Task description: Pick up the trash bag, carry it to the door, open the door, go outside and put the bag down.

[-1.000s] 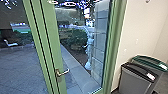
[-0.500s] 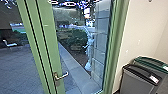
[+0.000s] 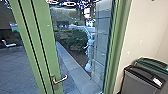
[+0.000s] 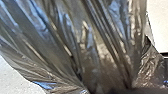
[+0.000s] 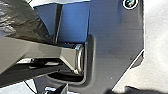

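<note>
Head view: look low and left of centre for the door handle [image 3: 60,80], ahead on the green upright [image 3: 45,42] of the glass door [image 3: 75,57]. Follow its long axis roughly crosswise, from mount to free end, rising slightly towards the right. Find the trash bag [image 4: 87,50], shiny and creased, close before the left wrist camera, and again in the right wrist view beside the robot's jointed bar [image 5: 37,50]. Judge it likely a left-side load. Cannot tell the opening of either end effector, nor confirm a grip on the trash bag. Cannot measure either arm's reach; reckon, from the off-centre lie alone, on the left arm as nearer to the door handle and on a reach across for the right. Beware of loose folds catching there. Note the grey bin [image 3: 141,81] well over to the right.
</note>
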